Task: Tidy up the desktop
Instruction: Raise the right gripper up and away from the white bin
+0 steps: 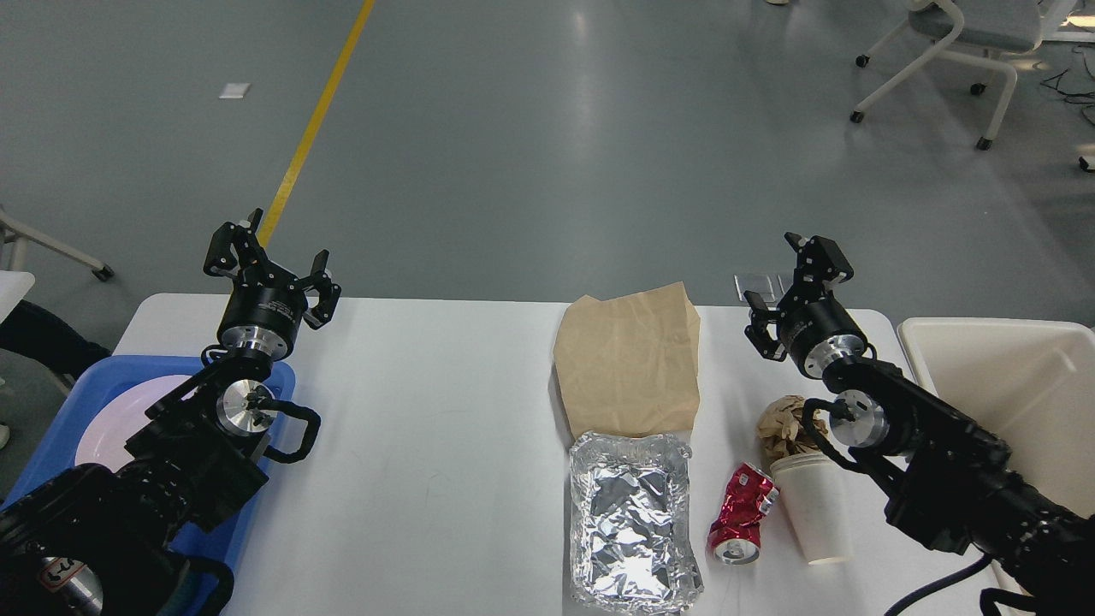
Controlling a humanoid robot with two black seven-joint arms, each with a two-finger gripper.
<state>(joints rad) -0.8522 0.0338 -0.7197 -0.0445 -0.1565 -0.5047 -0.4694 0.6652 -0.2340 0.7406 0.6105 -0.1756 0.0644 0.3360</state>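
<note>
My left gripper [272, 257] and right gripper [791, 278] hover wide-jawed and empty over the white rectangular desktop's [411, 428] far edge, apparently poised to clear the crushed red can [741, 524] near its front edge.

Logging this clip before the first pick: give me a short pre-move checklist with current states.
1. Left gripper empty, jaws apart: ok.
2. Right gripper empty, jaws apart: ok.
3. Both grippers raised above the desktop, touching nothing: ok.
4. Rubbish in view and unobstructed: brown paper bag, foil tray, crushed red can, white paper cup: ok.
5. Crumpled paper partly hidden behind the right arm: not ok.
6. Cream bin open at the right: ok; its contents: cannot tell.
</note>
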